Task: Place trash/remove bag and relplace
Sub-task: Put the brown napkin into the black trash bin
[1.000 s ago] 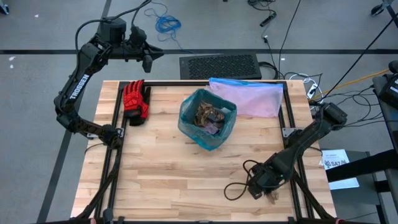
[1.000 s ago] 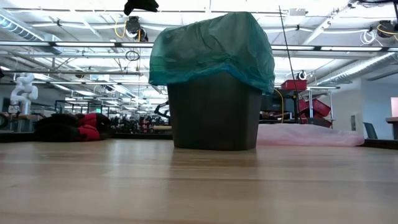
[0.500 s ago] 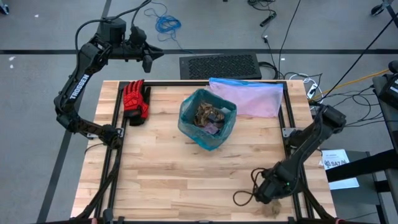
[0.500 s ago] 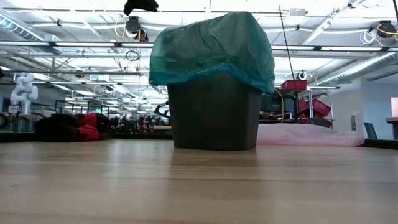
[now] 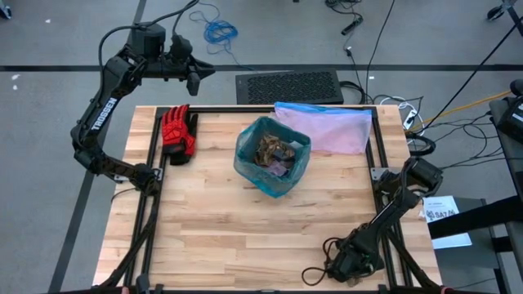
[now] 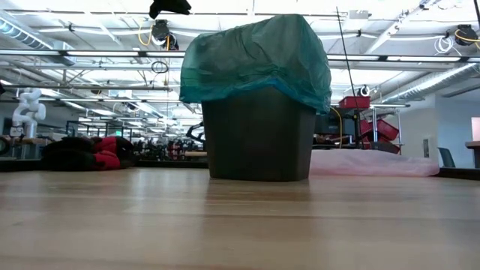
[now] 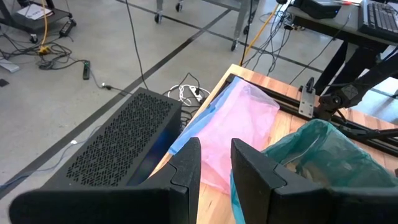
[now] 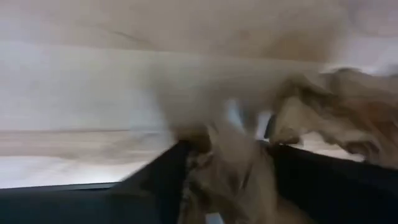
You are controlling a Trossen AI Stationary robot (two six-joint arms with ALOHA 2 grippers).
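Observation:
A dark bin (image 6: 259, 135) stands at the table's middle, lined with the teal bag (image 5: 282, 175). The bag's rim is folded over the bin's top (image 6: 255, 60), and brown scraps of trash (image 5: 274, 151) lie inside. My right gripper (image 5: 350, 268) is low over the table's near right corner. Its fingers stand apart around a crumpled piece of brown paper trash (image 8: 227, 177). My left gripper (image 5: 194, 77) hangs high beyond the far left corner, slightly open with nothing in it (image 7: 216, 168). My right gripper comes at the crumpled brown paper (image 8: 217, 168) from above, slanting down, and the paper fills the gap between its fingers (image 8: 155, 180). The picture is smeared, and I cannot tell whether the fingers touch it. The paper lies on the table.
A pale pink bag with a blue edge (image 5: 323, 126) lies flat at the far right, behind the bin. A red and black glove (image 5: 178, 135) lies at the far left edge. A black perforated box (image 5: 290, 86) sits beyond the far edge. A black cable (image 5: 315, 273) loops beside my right gripper.
My right gripper has gone down and toward the table's near edge, onto the brown paper at the near right corner, rolling as it went. The bin, the bags and my left arm have stayed where they were.

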